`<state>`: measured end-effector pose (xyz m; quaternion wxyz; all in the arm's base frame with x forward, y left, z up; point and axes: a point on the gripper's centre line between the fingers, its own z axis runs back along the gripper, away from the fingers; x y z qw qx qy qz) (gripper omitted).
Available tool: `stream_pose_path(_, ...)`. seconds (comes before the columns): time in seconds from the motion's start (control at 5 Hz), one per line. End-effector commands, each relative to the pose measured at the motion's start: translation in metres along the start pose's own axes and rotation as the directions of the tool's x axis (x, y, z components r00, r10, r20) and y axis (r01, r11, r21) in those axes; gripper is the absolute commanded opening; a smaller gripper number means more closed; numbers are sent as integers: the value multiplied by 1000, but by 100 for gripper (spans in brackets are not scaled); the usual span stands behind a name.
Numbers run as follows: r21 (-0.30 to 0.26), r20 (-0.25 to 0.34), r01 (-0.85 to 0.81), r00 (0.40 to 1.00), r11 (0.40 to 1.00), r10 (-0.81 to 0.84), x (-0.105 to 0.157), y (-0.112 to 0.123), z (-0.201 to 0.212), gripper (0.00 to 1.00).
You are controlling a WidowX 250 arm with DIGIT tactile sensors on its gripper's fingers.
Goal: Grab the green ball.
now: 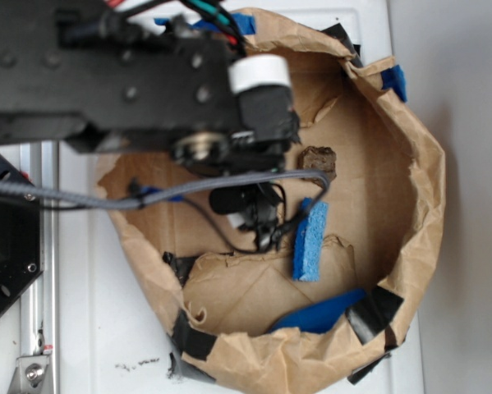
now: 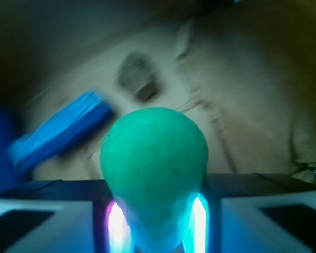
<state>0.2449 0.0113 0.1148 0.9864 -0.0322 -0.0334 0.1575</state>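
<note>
Already the green ball (image 2: 154, 158) sits between the fingers (image 2: 115, 224), if the wrist view is to be trusted: it fills the middle of that picture, with a glowing pad tight against each lower flank and no gap showing on either side. So the gripper (image 2: 155, 226) looks closed on the ball, holding it by its lower half, the rounded top poking out beyond the fingertips. A sphere has no long axis to fuss over, and it lies dead centre between the pads, not off to one side.

From the room's vantage the ball itself cannot be seen; the black arm (image 1: 131, 74) hangs over the crumpled paper bag (image 1: 410, 164) and hides what it carries. Past the ball, down on the brown paper floor, lie the blue sponge (image 2: 63, 132) and the brown lump (image 2: 139, 79), both blurred and clearly apart from the ball. That blur suggests the wrist is in motion, though I cannot say which way.

My judgement is that the grab is essentially made, and the remaining concern is the ball squirting forward out of so low a pinch.
</note>
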Motion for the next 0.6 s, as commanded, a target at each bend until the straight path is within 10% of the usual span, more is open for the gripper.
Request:
stream_pose_path(0.0, -46, -28, 132, 991, 990, -133, 11, 17, 33, 0)
stream_pose_path(0.4, -26, 35, 136, 990, 990, -135, 3, 14, 38, 0)
